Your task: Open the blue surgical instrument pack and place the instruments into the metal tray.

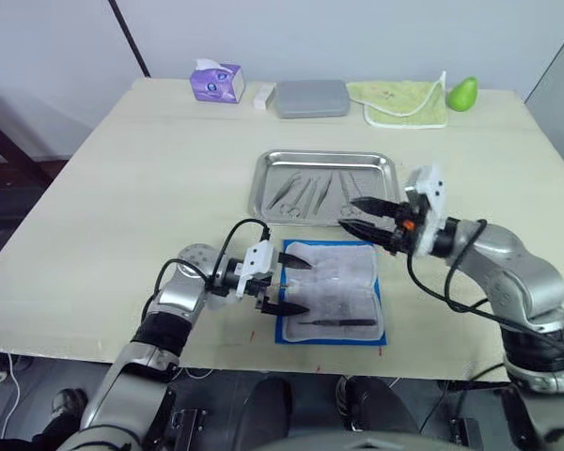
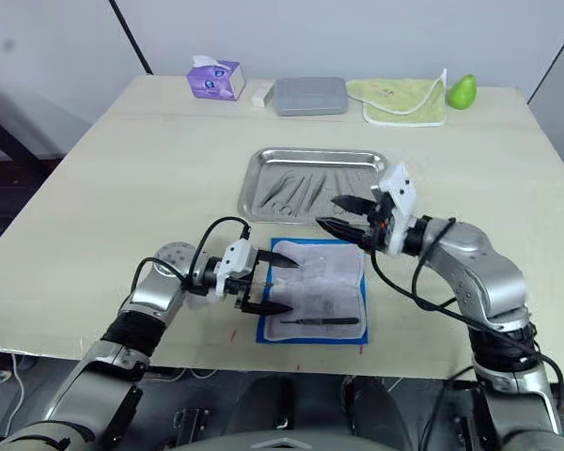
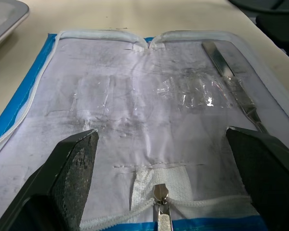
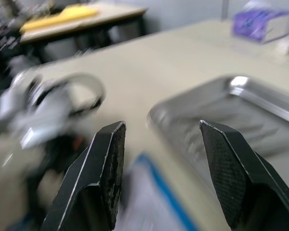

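The blue surgical instrument pack [image 1: 329,291] lies open near the table's front edge, white lining up with a blue border. One thin metal instrument [image 1: 338,322] rests on its near part, and shows along the lining's side as the instrument [image 3: 231,82] in the left wrist view. The metal tray [image 1: 324,153] just beyond the pack holds several instruments [image 1: 305,193]. My left gripper [image 1: 304,286] is open and empty, straddling the pack's left edge. Open and empty too, my right gripper [image 1: 348,212] hovers over the tray's front rim, above the pack's far edge. The tray [image 4: 260,110] also appears past its fingers.
Along the table's far edge stand a purple tissue box [image 1: 216,82], a small white block [image 1: 264,95], a grey hard case [image 1: 312,98], a green cloth [image 1: 399,101] and a green pear [image 1: 462,93]. Bare tabletop spreads left of the tray.
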Robot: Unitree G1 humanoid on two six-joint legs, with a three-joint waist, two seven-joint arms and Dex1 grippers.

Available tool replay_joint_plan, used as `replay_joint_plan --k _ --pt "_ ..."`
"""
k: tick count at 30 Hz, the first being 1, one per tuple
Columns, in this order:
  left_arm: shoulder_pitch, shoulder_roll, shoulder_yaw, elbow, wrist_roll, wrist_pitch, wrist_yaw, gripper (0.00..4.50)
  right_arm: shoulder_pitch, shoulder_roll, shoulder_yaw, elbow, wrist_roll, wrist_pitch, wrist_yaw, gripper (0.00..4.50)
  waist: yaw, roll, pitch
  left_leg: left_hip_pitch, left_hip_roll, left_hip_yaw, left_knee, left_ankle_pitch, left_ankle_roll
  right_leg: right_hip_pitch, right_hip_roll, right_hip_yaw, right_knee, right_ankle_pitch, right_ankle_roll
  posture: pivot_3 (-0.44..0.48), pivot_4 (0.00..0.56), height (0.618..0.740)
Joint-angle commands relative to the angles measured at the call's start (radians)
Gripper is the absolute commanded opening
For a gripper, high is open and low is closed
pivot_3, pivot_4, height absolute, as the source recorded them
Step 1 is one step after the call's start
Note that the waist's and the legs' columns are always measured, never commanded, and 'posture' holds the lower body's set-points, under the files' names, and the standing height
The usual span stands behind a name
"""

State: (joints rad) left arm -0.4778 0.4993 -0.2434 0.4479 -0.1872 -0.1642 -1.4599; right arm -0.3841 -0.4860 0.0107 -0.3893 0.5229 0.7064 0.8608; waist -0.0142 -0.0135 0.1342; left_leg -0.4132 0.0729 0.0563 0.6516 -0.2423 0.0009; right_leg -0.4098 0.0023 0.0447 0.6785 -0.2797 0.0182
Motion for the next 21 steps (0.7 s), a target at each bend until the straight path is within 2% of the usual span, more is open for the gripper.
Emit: replay_joint_plan --k 1,2,3,12,21 --pt "0.029 0.007 -0.032 0.068 0.037 0.003 -0.016 4.5 0.184 -0.195 -0.095 -0.095 0.04 -0.145 0.25 3.75 0.011 -0.001 0.0 0.0 0.0 -0.002 0.0 0.0 0.0 0.001 0.0 -0.002 0.0 0.0 0.0 0.0 0.15 0.74" --pt "0.027 0.007 -0.031 0.072 0.035 0.001 -0.02 4.5 0.224 -0.227 -0.125 -0.099 0.058 -0.166 0.277 4.34 0.007 -0.001 0.0 -0.001 -0.001 -0.003 0.0 0.0 0.0 0.001 0.0 -0.003 -0.001 -0.001 0.0 0.0 0.15 0.74" --pt "0.026 0.006 -0.03 0.077 0.034 -0.003 -0.024 4.5 0.254 -0.251 -0.151 -0.102 0.076 -0.18 0.296 4.43 -0.001 0.0 0.0 -0.001 -0.001 -0.003 0.0 0.0 0.0 0.001 0.0 -0.002 -0.001 0.0 0.0 0.0 0.15 0.74" --pt "0.006 -0.008 -0.028 0.147 0.028 -0.052 -0.077 4.5 0.486 -0.409 -0.38 -0.119 0.131 -0.256 0.447 4.43 0.0 0.0 0.0 0.006 0.0 -0.007 0.001 0.0 0.0 0.006 0.005 0.001 -0.001 -0.002 0.003 0.0 0.15 0.74" --pt "0.002 -0.009 -0.026 0.168 0.03 -0.073 -0.091 4.5 0.569 -0.475 -0.509 -0.132 0.179 -0.257 0.49 4.43 -0.001 -0.001 0.001 0.015 -0.001 -0.006 0.0 0.0 0.0 0.013 0.005 0.002 -0.001 -0.002 0.003 0.0 0.15 0.74"
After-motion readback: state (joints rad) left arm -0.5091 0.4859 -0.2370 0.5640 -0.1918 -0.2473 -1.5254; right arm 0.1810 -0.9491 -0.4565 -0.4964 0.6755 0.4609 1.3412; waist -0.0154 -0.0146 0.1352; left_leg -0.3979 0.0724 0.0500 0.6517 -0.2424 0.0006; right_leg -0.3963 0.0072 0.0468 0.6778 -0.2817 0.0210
